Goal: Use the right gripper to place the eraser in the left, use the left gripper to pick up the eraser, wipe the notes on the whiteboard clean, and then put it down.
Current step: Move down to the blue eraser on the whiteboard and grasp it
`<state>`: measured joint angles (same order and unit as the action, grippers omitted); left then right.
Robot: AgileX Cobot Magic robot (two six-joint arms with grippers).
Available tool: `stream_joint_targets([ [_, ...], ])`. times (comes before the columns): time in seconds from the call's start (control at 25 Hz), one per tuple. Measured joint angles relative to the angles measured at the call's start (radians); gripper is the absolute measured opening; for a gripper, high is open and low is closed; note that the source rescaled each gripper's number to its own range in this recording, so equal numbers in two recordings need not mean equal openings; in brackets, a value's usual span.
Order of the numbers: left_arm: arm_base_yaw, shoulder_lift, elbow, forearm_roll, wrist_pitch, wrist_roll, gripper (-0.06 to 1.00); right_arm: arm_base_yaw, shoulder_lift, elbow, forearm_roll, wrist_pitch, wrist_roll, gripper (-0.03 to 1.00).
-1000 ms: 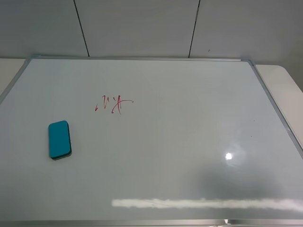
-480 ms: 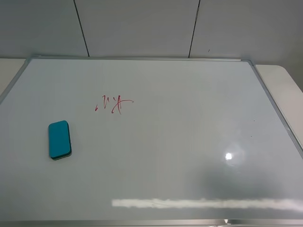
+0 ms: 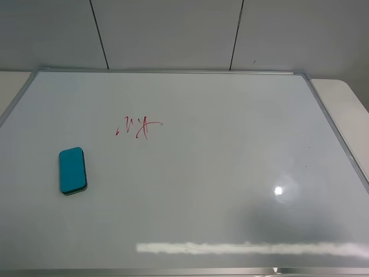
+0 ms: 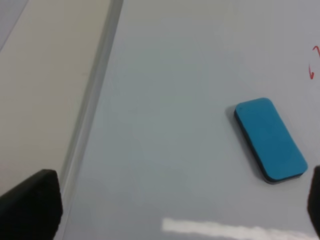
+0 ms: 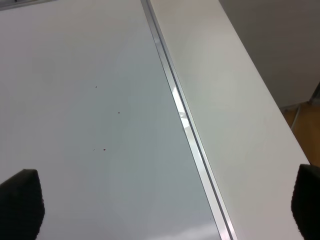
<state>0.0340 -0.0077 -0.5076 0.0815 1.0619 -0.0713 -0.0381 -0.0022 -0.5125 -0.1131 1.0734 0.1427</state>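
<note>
The eraser (image 3: pixel 72 170) is lying flat on the whiteboard (image 3: pixel 219 173), teal side up. In the high camera's view it is occupying the left part of the board, with its long side running roughly along the board's left frame (image 3: pixel 17 98) but well inside it. Nothing is touching the eraser.

The notes (image 3: pixel 138 127) are sitting near it, farther from the camera and toward the board's middle, clear of the eraser.

The left tool (image 4: pixel 172 207) is hanging above the board's left region with its fingers (image 4: pixel 30 205) spread wide and gripping nothing. The eraser is lying ahead of it, nearer one finger than the other.

The right tool (image 5: pixel 162 202) is hanging above the board's right edge, likewise spread wide and gripping nothing.

The table (image 5: pixel 230 100) is carrying the board and is showing beyond the frame on both sides.
</note>
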Motion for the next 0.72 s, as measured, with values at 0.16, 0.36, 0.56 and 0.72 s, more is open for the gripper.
stream_joint_targets([
  [0.16, 0.000, 0.000, 0.000, 0.000, 0.000, 0.000, 1.00, 0.000, 0.000, 0.000, 0.000, 0.000, 0.000, 1.00],
  [0.36, 0.000, 0.000, 0.000, 0.000, 0.000, 0.000, 1.00, 0.000, 0.000, 0.000, 0.000, 0.000, 0.000, 1.00],
  [0.56, 0.000, 0.000, 0.000, 0.000, 0.000, 0.000, 1.00, 0.000, 0.000, 0.000, 0.000, 0.000, 0.000, 1.00],
  [0.72, 0.000, 0.000, 0.000, 0.000, 0.000, 0.000, 1.00, 0.000, 0.000, 0.000, 0.000, 0.000, 0.000, 1.00],
])
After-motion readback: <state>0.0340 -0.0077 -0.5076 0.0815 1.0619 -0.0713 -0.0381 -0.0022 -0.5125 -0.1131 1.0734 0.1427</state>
